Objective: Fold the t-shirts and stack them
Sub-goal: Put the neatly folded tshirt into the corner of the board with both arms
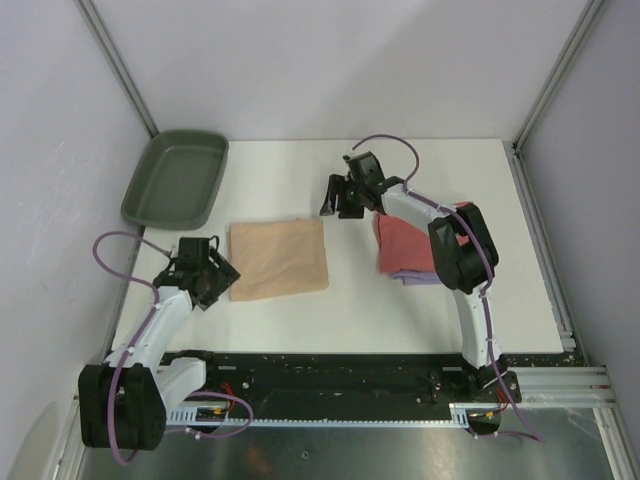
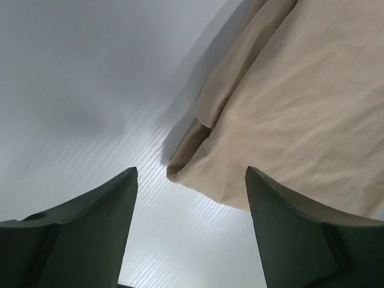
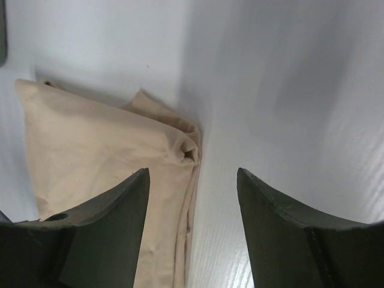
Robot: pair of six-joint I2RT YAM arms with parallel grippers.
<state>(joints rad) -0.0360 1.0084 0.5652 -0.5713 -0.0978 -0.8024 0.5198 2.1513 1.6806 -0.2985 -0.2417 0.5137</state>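
A tan t-shirt (image 1: 279,257) lies folded to a rectangle in the middle of the white table. A coral-red t-shirt (image 1: 406,245) lies folded on a pale lavender one (image 1: 412,276) at the right, partly hidden by the right arm. My left gripper (image 1: 222,270) is open and empty just left of the tan shirt's near left corner (image 2: 180,171). My right gripper (image 1: 332,198) is open and empty above the tan shirt's far right corner (image 3: 187,149).
A dark green plastic tray (image 1: 177,178) stands at the far left corner of the table. Grey walls close in on the left, back and right. The black rail (image 1: 330,370) with the arm bases runs along the near edge.
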